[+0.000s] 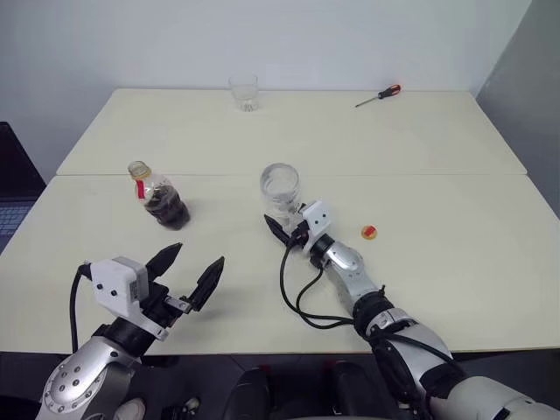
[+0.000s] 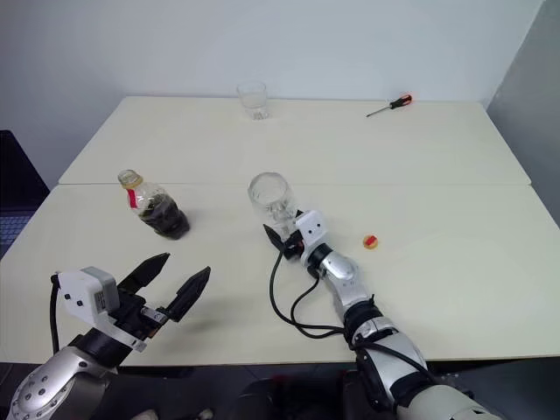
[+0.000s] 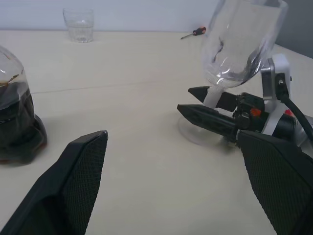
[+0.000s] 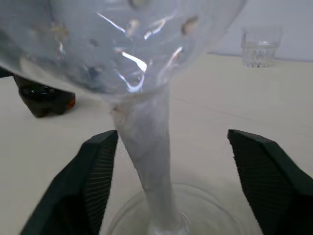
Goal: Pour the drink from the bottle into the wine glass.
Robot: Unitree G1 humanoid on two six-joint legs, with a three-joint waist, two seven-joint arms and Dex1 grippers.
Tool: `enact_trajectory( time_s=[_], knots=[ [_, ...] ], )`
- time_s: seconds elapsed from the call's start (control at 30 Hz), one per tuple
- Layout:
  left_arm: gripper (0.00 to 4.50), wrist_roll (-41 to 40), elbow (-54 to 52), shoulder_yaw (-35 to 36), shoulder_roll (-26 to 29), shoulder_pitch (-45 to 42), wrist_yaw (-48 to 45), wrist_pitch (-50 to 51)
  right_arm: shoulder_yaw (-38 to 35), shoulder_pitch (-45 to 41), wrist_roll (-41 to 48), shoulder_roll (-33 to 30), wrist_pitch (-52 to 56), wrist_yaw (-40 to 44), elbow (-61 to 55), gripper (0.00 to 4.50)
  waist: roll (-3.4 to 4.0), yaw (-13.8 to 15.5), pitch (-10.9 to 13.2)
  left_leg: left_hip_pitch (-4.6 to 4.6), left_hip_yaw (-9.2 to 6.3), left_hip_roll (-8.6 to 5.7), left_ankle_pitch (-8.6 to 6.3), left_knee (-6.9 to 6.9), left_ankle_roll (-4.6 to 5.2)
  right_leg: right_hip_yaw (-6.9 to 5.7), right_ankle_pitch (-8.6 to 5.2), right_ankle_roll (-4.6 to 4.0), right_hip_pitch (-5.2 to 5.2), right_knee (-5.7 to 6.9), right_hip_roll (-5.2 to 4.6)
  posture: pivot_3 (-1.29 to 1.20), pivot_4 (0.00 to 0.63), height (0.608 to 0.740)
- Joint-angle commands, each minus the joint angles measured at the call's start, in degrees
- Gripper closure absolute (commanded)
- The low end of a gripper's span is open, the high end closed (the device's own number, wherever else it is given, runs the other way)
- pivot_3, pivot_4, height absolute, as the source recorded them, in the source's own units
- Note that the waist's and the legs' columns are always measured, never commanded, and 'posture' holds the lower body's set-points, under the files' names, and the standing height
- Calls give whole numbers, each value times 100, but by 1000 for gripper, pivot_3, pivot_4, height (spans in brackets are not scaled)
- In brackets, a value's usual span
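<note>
Between the right fingers: the stem of the wine glass — the two black fingers stand spread, one on each side of it, with a gap showing on both sides.
Right gripper: low over the table, pointing at the glass stem just above its round foot; jaws apart, clamped on nothing.
Wine glass: tilted, foot not flat on the table, bowl clear and empty above the fingers.
Left gripper: fingers wide apart, holding nothing, near the table's front edge.
Ahead of the left fingers: the bottle, standing on the table, apart from them; the dark drink fills its lower belly, red strip at the neck.
Bottle against right fingers: well to their left, not touching the glass.
Yellow cap: lying on the table just to the right of the right gripper.
Beyond the glass: a clear tumbler at the far edge — and a red-handled screwdriver further right.
</note>
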Motion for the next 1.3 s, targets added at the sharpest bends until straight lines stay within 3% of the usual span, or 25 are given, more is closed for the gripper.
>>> enact_trajectory(
  time_s=[0.03, 0.27, 0.47, 0.67, 0.9, 1.3],
  knots=[
    [0, -43, -56, 13, 64, -62, -59, -68, 141, 468, 163, -183, 319, 543, -1246, 47, 0, 9, 0, -1, -1, 0, 0, 0, 0, 1, 0, 0, 1, -1, -1, 0, 150, 740],
    [0, 26, 119, -47, 79, -205, -111, -102, 472, 1924, 588, -1100, 2136, 1209, -4477, 47, 0, 66, 0, -1, -4, 1, 0, 1, 0, 3, 0, 1, 1, 0, -1, 0, 150, 740],
    [0, 154, 406, 129, 34, -186, 25, -162, 198, 2866, 1042, -2240, 3421, 1399, -6645, 47, -1, 113, 0, -3, -3, 0, -1, 1, 0, 3, -1, 2, 1, -4, -1, 0, 150, 740],
    [0, 722, 1926, 727, 97, -868, 537, -426, 13, 3572, 1919, -3327, 4352, 1883, -8499, 47, -5, 119, 0, -2, -13, 1, -1, 1, 1, -3, -5, 1, 5, -4, 2, 0, 150, 740],
    [0, 1411, 3239, 493, 233, -2029, 490, -1126, -90, 3504, 2416, -3677, 4816, 1891, -9195, 47, -19, 137, -5, -1, -17, -2, 0, 4, 0, -18, -5, -1, 13, -7, 1, 0, 150, 740],
    [0, 1972, 4664, 35, 107, -3172, 438, -1879, -3, 3080, 2389, -3474, 5172, 1354, -9454, 47, -27, 139, -7, -3, -17, -3, -1, 4, 0, -20, -2, 3, 9, -5, -5, 0, 150, 740]
  ],
)
